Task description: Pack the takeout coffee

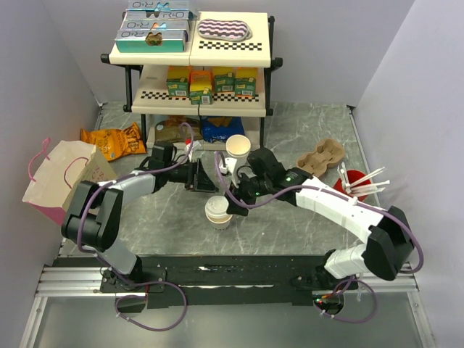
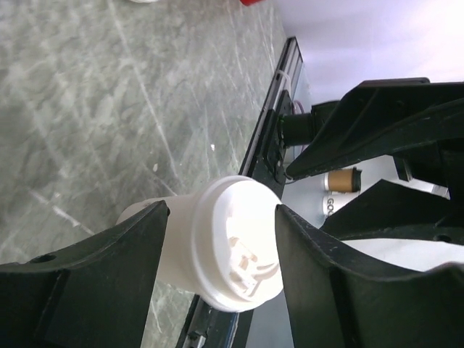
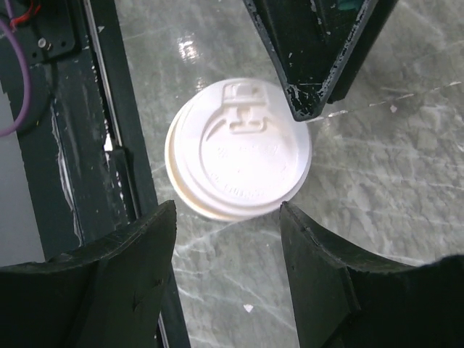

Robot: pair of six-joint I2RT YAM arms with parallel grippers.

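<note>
The takeout coffee (image 1: 217, 212), a cream-white paper cup with a white plastic lid, stands upright on the marble table near the front rail. My left gripper (image 1: 205, 180) is open and rolled on its side just behind the cup. In the left wrist view the lidded cup (image 2: 235, 250) shows through the gap between the fingers of the left gripper (image 2: 223, 209). My right gripper (image 1: 230, 194) hovers over the cup, open. From above, the lid (image 3: 239, 148) lies just past the fingertips of the right gripper (image 3: 227, 206), and a left finger (image 3: 308, 65) ends at the lid's rim.
A paper bag with pink handles (image 1: 61, 177) lies at the left. A stack of lidless cups (image 1: 237, 147), a cardboard cup carrier (image 1: 322, 158) and a red cup with straws (image 1: 355, 181) stand behind and to the right. A snack shelf (image 1: 196, 65) is at the back, and the black rail (image 1: 217, 272) in front.
</note>
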